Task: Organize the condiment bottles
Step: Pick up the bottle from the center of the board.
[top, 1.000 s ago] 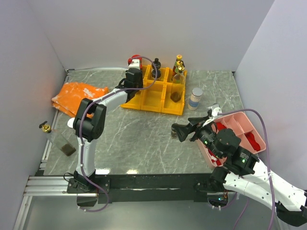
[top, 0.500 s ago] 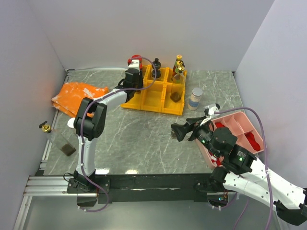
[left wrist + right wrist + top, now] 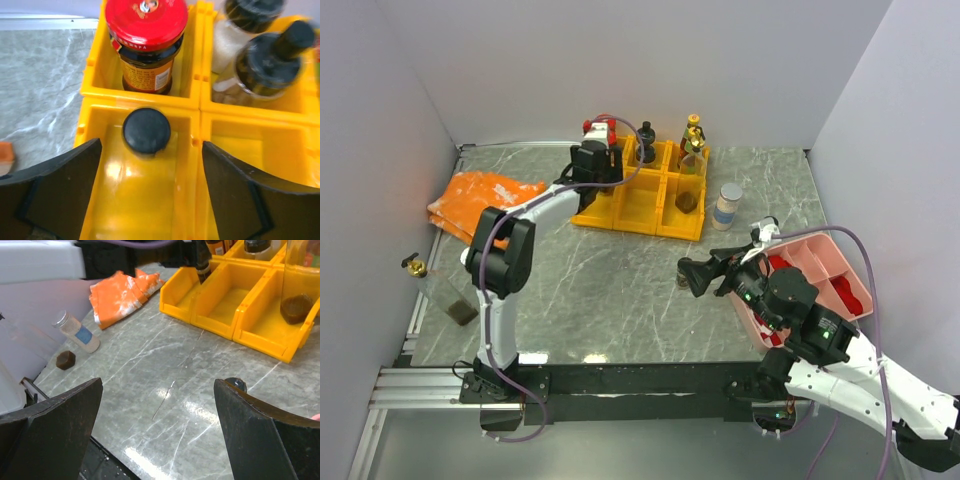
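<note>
Black-capped bottle (image 3: 146, 130) stands in yellow bin (image 3: 107, 170), before red-lidded jar (image 3: 147, 45). Left tool (image 3: 150, 150) gapes wide astride it, untouching; right tool (image 3: 158, 390) wide, empty. We judge it glass: rigid, slick, breakable; grip body below cap.

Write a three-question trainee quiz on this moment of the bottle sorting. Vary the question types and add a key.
1. True or false: the right gripper holds a bottle.
2. In the left wrist view, a black-capped bottle stands in a compartment of the yellow bins. What colour is the cap of the jar in the compartment just beyond it? A) red B) gold C) silver
3. In the top view, what lies on the table to the left of the yellow bins?

Key
1. False: its jaws stand open with nothing between them.
2. A
3. The orange cloth.
</note>
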